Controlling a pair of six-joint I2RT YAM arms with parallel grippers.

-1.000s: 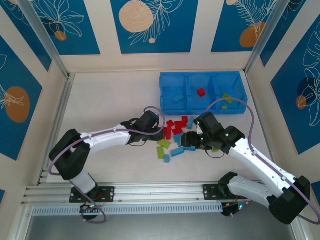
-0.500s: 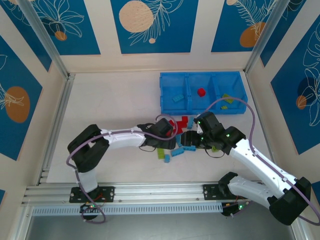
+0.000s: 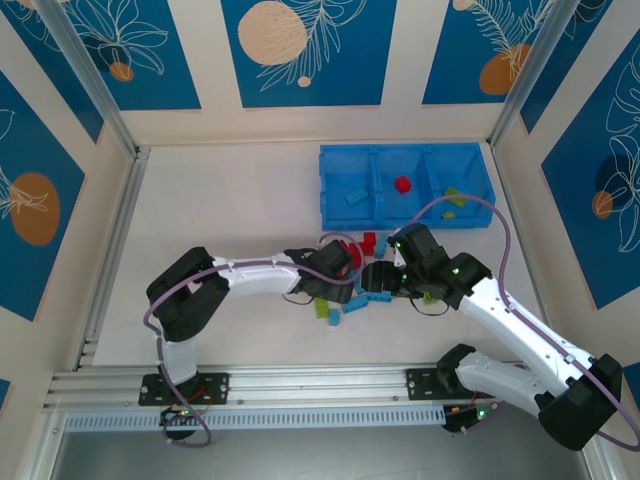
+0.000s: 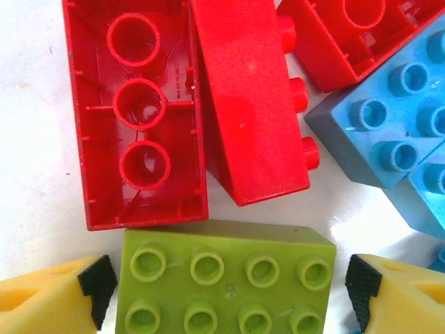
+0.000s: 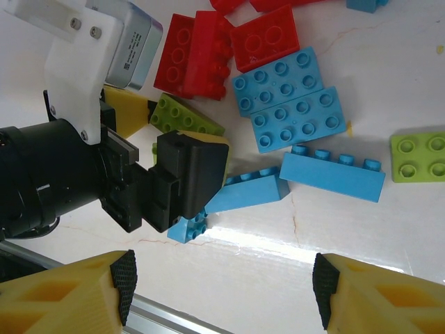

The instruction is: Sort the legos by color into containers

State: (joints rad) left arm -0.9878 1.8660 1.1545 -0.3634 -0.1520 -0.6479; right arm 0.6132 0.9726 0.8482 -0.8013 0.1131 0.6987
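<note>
The legos lie in a loose pile (image 3: 350,285) on the table in front of the blue tray. My left gripper (image 3: 336,272) is down in the pile and open. Its yellow fingers (image 4: 49,299) stand on either side of a lime green brick (image 4: 226,268), with a thin gap on each side. Two red bricks (image 4: 135,118) and a light blue one (image 4: 389,132) lie just beyond it. My right gripper (image 5: 222,282) is open over bare table, nothing between its pads. Blue bricks (image 5: 288,97) and a green one (image 5: 417,156) lie ahead of it. Of the containers (image 3: 372,190), the left holds a blue brick, the middle a red one, the right green ones.
The two grippers are close together over the pile, the left one's black body (image 5: 174,177) right in front of my right gripper. A metal rail (image 3: 300,385) runs along the near table edge. Patterned walls close in the back and both sides.
My left arm reached right into the pile and its gripper opened around the lime green brick. The right gripper has hardly moved.
</note>
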